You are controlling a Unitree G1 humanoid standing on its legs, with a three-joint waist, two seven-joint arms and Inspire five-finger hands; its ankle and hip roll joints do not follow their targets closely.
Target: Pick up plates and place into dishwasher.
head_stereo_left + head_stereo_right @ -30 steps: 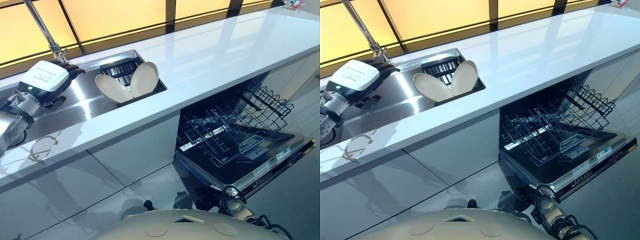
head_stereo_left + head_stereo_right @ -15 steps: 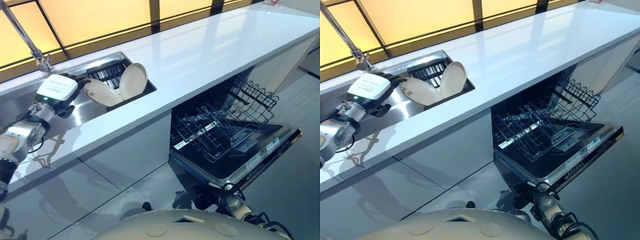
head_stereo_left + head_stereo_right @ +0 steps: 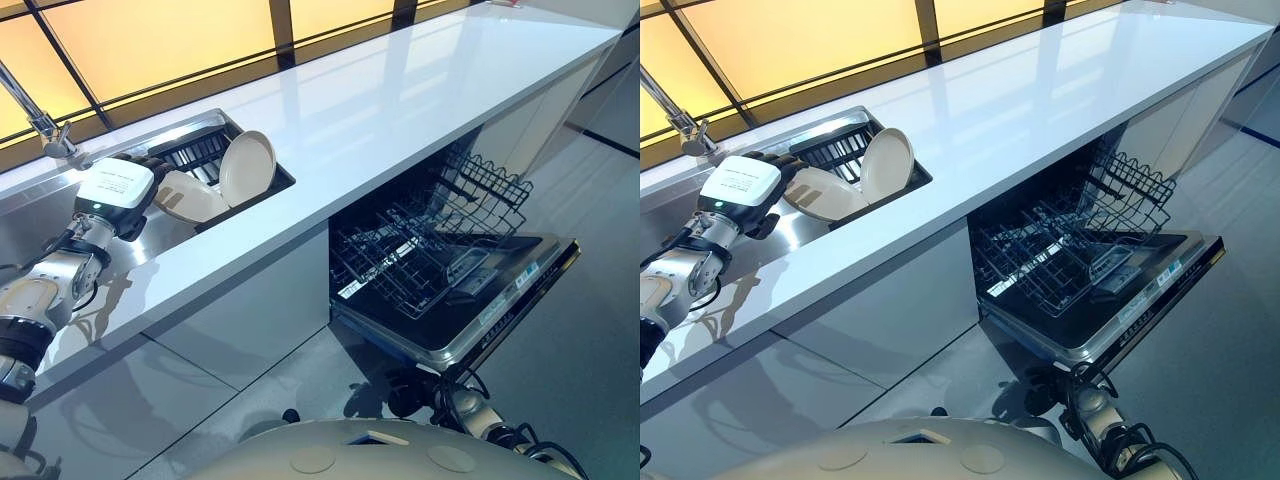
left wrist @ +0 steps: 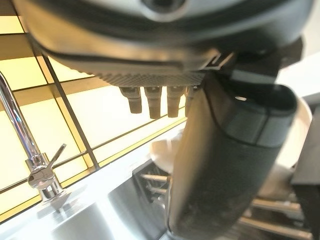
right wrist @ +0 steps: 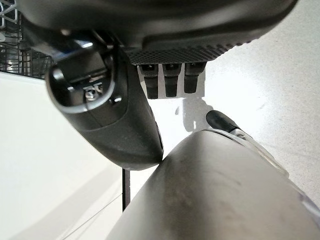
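Left hand [image 3: 118, 190] at the steel sink [image 3: 60, 205], fingers straight, beside two cream round plates [image 3: 247, 167] at its 3 o'clock; contact unclear. Right hand [image 5: 107, 107] relaxed, empty.

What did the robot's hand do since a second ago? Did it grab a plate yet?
Not clearly. The left hand moved from near the tap across the sink to the nearer plate; its fingers now reach to that plate's edge, but a grip cannot be seen. The camera shifted too. Both plates, including the upright one, stayed in the sink rack, and the dishwasher stayed open.
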